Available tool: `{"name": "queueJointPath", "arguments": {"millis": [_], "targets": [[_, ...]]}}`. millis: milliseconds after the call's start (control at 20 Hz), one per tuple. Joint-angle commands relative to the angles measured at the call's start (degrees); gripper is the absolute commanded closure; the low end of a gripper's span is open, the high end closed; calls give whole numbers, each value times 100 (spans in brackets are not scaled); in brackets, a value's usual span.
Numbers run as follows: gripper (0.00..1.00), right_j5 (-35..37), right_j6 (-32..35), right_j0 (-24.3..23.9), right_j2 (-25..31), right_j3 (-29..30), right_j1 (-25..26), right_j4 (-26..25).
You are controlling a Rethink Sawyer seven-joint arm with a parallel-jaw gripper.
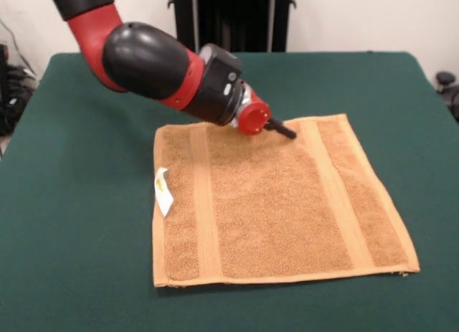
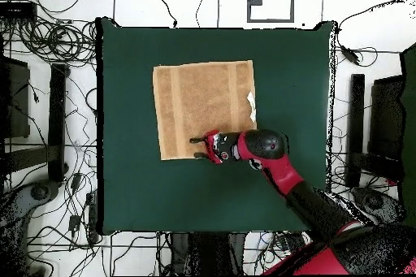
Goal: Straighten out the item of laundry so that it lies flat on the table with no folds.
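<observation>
Towel (image 1: 280, 203) lay spread on the table (image 1: 79, 260), one item of laundry only, roughly mid-table and a bit toward the edge far from the robot base. We saw it almost fully flat: two woven bands, hems showing all round, small white label (image 1: 163, 191) sticking out at one side edge. No obvious fold was left, though that label edge looked slightly wavy in the overhead view.

One gripper (image 2: 197, 148) sat over the towel's edge nearest the robot, well in from the corners. In the overhead view we saw two dark fingers spread apart with nothing clamped between them; the front view showed only a dark tip at the cloth. We could not tell whether the tip touched the towel.

We judged the task near its end: final smoothing or release. Next move likely called for lifting clear without dragging the edge, or a light tug at the label side.

Count: one towel, one table, one arm, one gripper.
</observation>
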Motion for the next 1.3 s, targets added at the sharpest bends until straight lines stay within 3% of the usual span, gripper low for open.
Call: {"name": "queueJointPath", "arguments": {"millis": [50,1300], "targets": [[0,-325,523,212,425,686,487,357],[0,-270,615,319,400,760,106,447]]}}
